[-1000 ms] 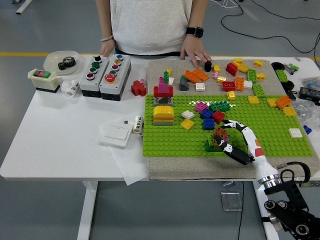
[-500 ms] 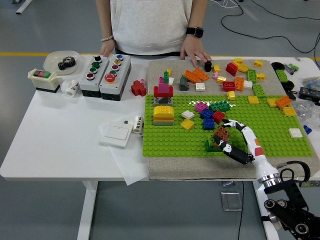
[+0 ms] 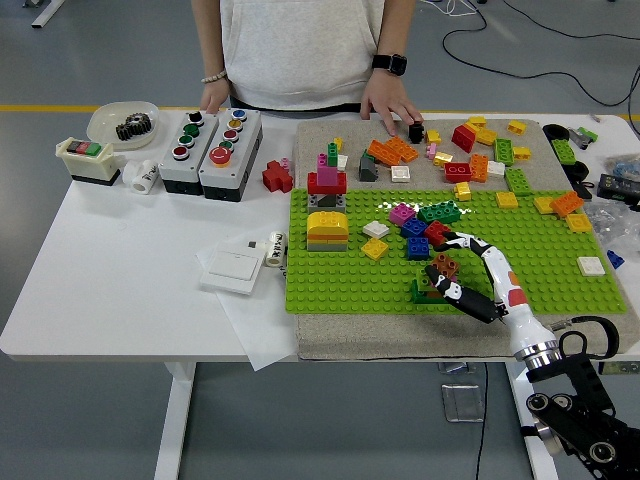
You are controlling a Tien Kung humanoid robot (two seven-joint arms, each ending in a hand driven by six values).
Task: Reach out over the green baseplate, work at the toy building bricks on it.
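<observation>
The green baseplate [image 3: 340,275] lies on a beige mat. On it stand a yellow-and-grey stack [image 3: 327,230], a red-pink-green tower [image 3: 326,178] and a cluster of pink, green, blue and red bricks [image 3: 420,225]. Near its front edge a brown brick [image 3: 444,268] sits on a dark green brick [image 3: 419,292]. My right hand [image 3: 452,268] reaches in from the lower right. One finger arches over the brown brick from behind, another presses at its near side. The left arm does not show.
Loose bricks [image 3: 470,150] are strewn over the mat behind the baseplate. Two button boxes [image 3: 210,140], a bowl with a gear [image 3: 125,123] and a white switch plate [image 3: 232,268] lie at the left. A person's hands [image 3: 390,105] rest at the far edge.
My right hand has shifted slightly away from me over the baseplate, its fingers still open around the brown brick. The person's hands have stayed still.
</observation>
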